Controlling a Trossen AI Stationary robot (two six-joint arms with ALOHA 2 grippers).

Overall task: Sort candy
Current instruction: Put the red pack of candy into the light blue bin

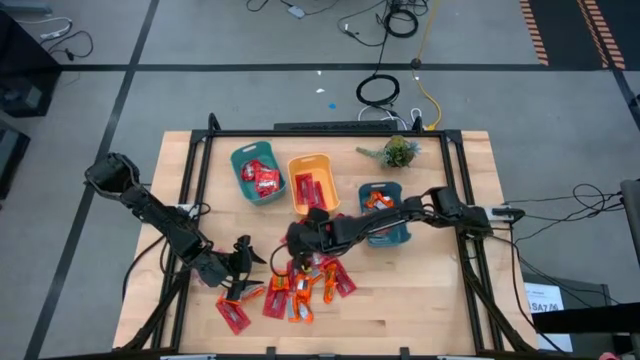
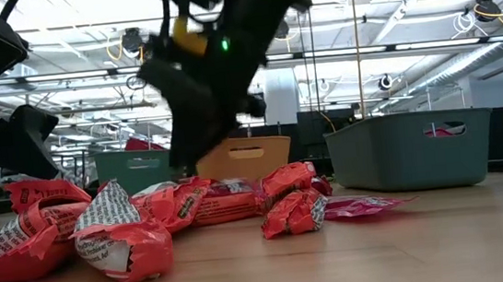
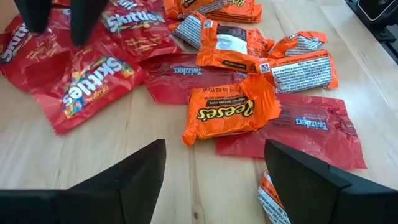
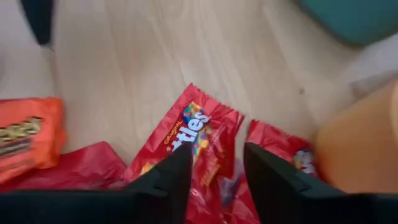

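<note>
A wooden table (image 1: pixel 420 300) seen from above, with two dark robot arms reaching in from either side. At the back sit three plastic bins in a row: a teal bin (image 1: pixel 256 173) holding a few red packets, an orange bin (image 1: pixel 312 182) holding red ones, and a second teal bin (image 1: pixel 385 213) holding orange ones. Sorting looks partly done, judging by these bins, but most of the work remains. The candy (image 1: pixel 295 290) still lies in a loose heap at the front middle of the table, near both grippers: flat shiny wrapped packets, mostly red, some orange, overlapping and crumpled. The left gripper (image 1: pixel 240 258) hangs just left of the heap, its fingers spread apart and empty, an orange packet (image 3: pixel 229 114) lying beyond them on the wood. The right gripper (image 1: pixel 300 240) is at the heap's back edge, above a red packet (image 4: pixel 186 140), its fingers a little apart with nothing between them
</note>
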